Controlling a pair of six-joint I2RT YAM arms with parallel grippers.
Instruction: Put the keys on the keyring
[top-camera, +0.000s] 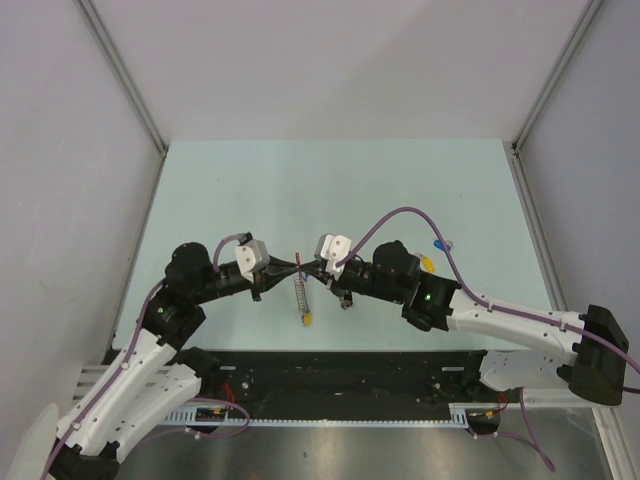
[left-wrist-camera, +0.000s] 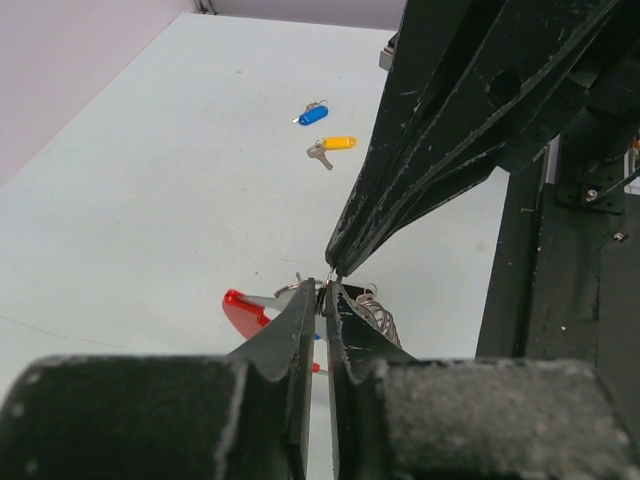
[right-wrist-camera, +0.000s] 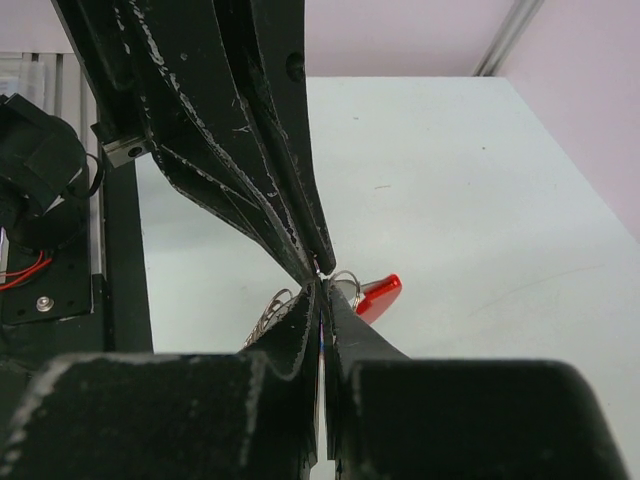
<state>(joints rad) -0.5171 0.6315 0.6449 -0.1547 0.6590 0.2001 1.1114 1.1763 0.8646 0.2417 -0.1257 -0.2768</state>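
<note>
A: Nearest first: black rail (top-camera: 330, 375) along the table's near edge, with the white-and-black left arm (top-camera: 150, 350) and right arm (top-camera: 510, 320) bolted there, both reaching inward.

B: Agreed. Next, left gripper (left-wrist-camera: 325, 290) and right gripper (right-wrist-camera: 322, 288), tip to tip over the middle of the pale green table (top-camera: 250, 190).

A: Right jaws?

B: Pressed flat together, no gap showing. Impossible to tell about anything pinched between.

A: Left jaws?

B: Nearly together, only a narrow slit. Tips right at the wire of the large grey metal keyring (top-camera: 301, 292) with a red curved section (right-wrist-camera: 378, 293). Clamped on that wire or merely against it: cannot tell.

A: So the keyring is right at the meeting point?

B: Yes, just under both sets of tips. Red section out to 1 side, grey loops to the other, small yellow tag (top-camera: 306, 320) at its nearer end. Dangling above the table.

A: Further out?

B: 2 loose items flat on the table, well apart from the keyring, off to the right: a yellow oblong plastic tag (left-wrist-camera: 333, 146) with a silver key, and just beyond it a shorter blue plastic tag (left-wrist-camera: 313, 114) with a bit of silver metal. Near each other, not touching.

A: Farthest, plain pale walls (top-camera: 350, 60).
</note>
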